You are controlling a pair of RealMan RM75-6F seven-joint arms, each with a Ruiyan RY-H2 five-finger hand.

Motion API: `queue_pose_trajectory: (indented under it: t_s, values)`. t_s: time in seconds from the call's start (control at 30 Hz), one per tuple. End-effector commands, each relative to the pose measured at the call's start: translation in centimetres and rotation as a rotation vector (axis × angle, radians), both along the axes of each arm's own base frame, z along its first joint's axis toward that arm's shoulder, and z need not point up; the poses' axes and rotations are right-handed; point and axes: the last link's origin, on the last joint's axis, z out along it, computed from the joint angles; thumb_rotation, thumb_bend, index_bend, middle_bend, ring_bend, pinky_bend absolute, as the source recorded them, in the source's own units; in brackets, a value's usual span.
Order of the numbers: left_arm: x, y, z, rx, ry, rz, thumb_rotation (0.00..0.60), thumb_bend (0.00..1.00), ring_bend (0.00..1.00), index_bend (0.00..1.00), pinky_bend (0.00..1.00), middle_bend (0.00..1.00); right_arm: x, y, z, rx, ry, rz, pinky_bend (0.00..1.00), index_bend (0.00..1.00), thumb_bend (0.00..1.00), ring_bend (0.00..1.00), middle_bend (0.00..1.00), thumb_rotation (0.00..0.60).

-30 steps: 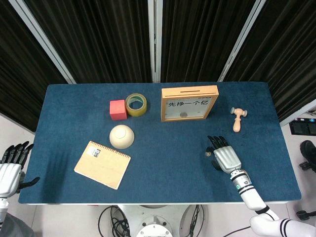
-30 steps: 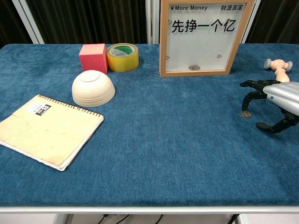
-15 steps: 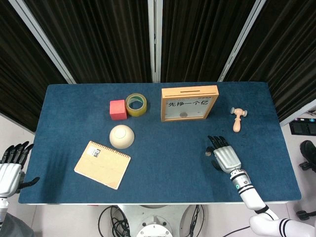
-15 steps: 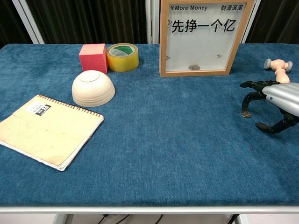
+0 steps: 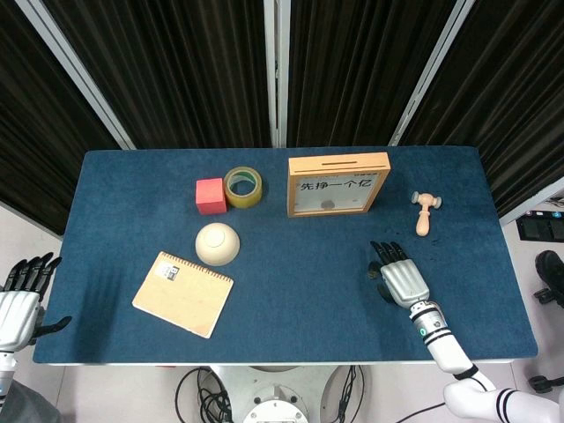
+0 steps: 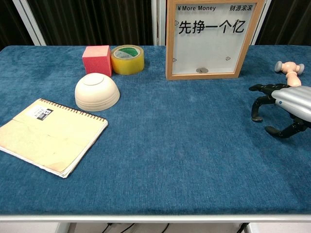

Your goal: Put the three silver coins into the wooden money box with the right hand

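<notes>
Right robot hand (image 6: pixel 284 109) curls fingertips down onto cloth; wooden money box (image 6: pixel 210 39) holds coins (image 6: pixel 201 70).

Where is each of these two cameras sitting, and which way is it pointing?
Head view: high above the near edge, looking steeply down on the whole blue table; shows the right hand with its forearm, and the left hand off the table's side.
Chest view: low at the front edge, looking across toward the money box; only the right hand shows.
Shared: right hand, money box, bowl, notebook.
</notes>
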Motion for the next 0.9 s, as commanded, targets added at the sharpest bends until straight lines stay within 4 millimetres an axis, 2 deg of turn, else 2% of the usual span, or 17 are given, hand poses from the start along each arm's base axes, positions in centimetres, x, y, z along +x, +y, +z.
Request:
queue_pose_trajectory:
  t_s: [0.03,0.57,0.9]
  values:
    - [-0.04,0.08,-0.03,-0.002,0.000,0.000,0.600,0.00,0.00,0.01,0.00,0.00,-0.03,-0.06,-0.04,-0.001,0.001,-0.002,0.00,0.46,0.34,0.00,0.00,0.600]
    - [-0.33,0.15,0.03,-0.002,-0.005,0.006,0.600,0.00,0.00,0.01,0.00,0.00,0.02,-0.17,-0.13,-0.021,0.007,0.017,0.00,0.55,0.34,0.00,0.00,0.600]
    - [-0.30,0.08,0.05,0.001,-0.007,0.004,0.600,0.00,0.00,0.01,0.00,0.00,0.14,-0.04,0.04,-0.019,-0.006,0.037,0.00,0.43,0.34,0.00,0.00,0.600]
